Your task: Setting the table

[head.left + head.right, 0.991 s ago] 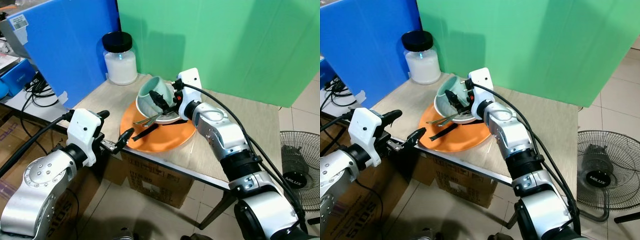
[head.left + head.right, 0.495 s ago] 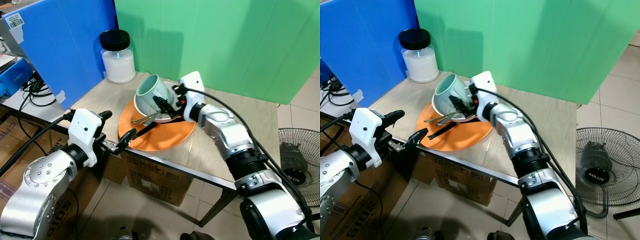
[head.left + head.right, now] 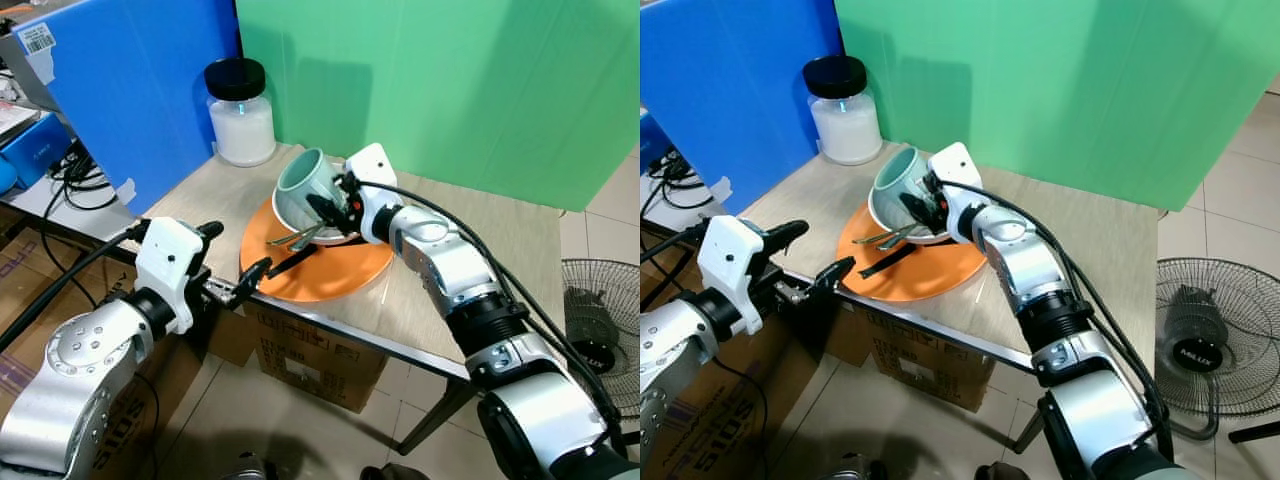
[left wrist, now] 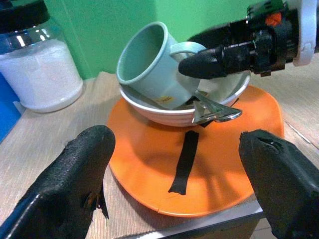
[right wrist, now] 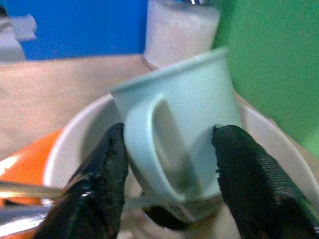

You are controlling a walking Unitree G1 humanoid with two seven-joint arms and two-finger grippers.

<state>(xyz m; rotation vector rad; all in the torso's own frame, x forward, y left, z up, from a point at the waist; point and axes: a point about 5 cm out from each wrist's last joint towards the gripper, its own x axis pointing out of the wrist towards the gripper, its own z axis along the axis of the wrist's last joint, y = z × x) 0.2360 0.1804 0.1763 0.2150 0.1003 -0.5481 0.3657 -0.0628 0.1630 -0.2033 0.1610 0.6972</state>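
An orange plate [image 3: 345,272] lies at the table's front edge with a white bowl [image 3: 338,238] on it. A pale green mug [image 3: 303,186] leans tilted in the bowl, mouth up and to the left. My right gripper [image 3: 335,205] reaches in from the right and is open at the mug [image 5: 189,114], its fingers [image 5: 107,164] either side of the handle. Metal cutlery [image 4: 215,112] pokes out of the bowl, and a black strip [image 4: 185,162] lies on the plate [image 4: 144,174]. My left gripper [image 3: 235,254] hangs open just off the table's front edge, facing the plate.
A glass jar [image 3: 240,115] of white powder with a black lid stands at the table's back left. Blue board [image 3: 130,90] and green backdrop [image 3: 450,80] close the back. Bare wooden tabletop [image 3: 490,225] spreads right. A cardboard box [image 3: 310,360] sits underneath, a fan [image 3: 600,335] on the floor at right.
The mug has tipped up a little in the bowl with my right gripper at its handle. The view has shifted slightly. My left gripper has stayed where it was.
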